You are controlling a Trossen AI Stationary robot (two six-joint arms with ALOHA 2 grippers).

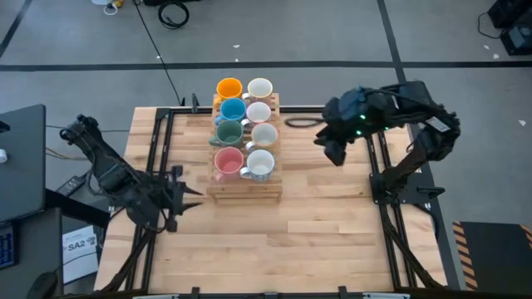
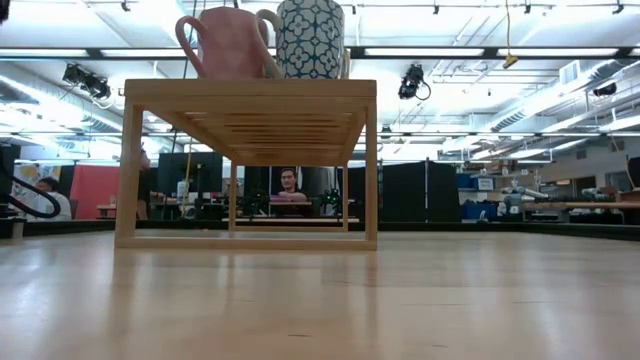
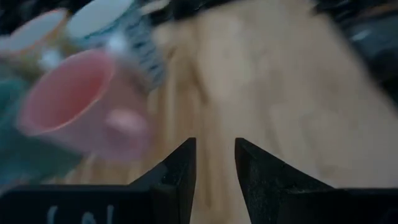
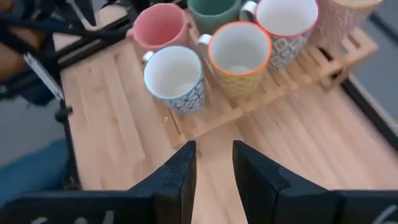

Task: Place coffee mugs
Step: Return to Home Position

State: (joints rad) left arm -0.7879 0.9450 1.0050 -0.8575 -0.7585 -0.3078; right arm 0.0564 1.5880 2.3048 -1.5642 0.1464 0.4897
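Note:
Eight mugs stand upright in two rows on a low wooden rack (image 1: 243,188) at the table's far middle. One row is orange (image 1: 229,88), blue (image 1: 232,109), dark green (image 1: 229,131) and pink (image 1: 228,159). The other is white or cream, ending in a blue-patterned mug (image 1: 260,164). The low view shows the pink mug (image 2: 225,40) and the patterned mug (image 2: 310,38) on the rack's top. My left gripper (image 1: 179,196) hovers left of the rack, open by a narrow gap, holding nothing. My right gripper (image 1: 332,151) hovers right of the rack, also narrowly open and holding nothing.
Bare wood lies near of the rack and between it and each gripper. Black frame rails (image 1: 158,149) run along both table sides. A dark cable (image 1: 301,122) loops out from my right arm beside the rack. People sit in the room behind the table (image 2: 288,185).

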